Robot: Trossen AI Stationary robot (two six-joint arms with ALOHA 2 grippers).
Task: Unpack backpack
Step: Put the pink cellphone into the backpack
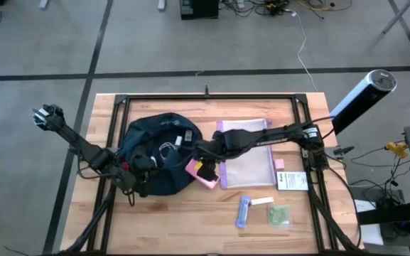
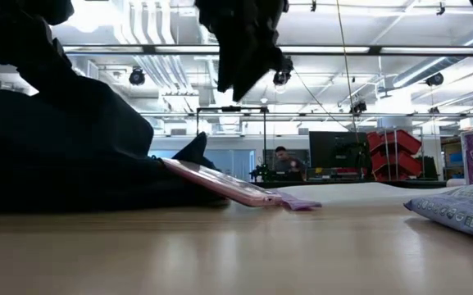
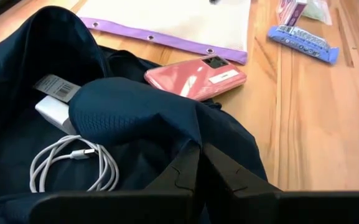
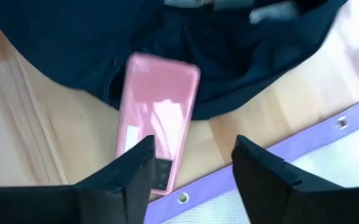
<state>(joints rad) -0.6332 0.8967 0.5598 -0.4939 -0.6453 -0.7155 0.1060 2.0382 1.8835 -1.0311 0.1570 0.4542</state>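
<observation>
Lying on the left half of the worktop (image 1: 190,213), the backpack (image 1: 158,160), mouth gaping toward the right. Still holding a white cable (image 3: 73,165) and a white charger block (image 3: 55,112) inside. Resting half out of the mouth, a pink phone (image 1: 201,173), one end propped on the fabric lip, the other touching the purple-edged pouch (image 1: 246,158).

Pinching the backpack's rim, the left tool (image 3: 199,168), fingers together on the fabric, keeping the mouth propped up. Hovering just above the phone, the right tool (image 4: 191,171), fingers apart and gripping nothing.

Risks, judging from here: closing on the tilted phone could be squeezing it sideways, sending it sliding down onto the pouch or back into the backpack. Catching a fold of fabric together with the phone, likely, since the lip is lying right under it; lifting then would be dragging the whole backpack. Slackening of the left pinch would be letting the rim collapse over the cable and block.

Sitting well clear on the right, a blue packet (image 1: 243,210) and a green packet (image 1: 278,215).
</observation>
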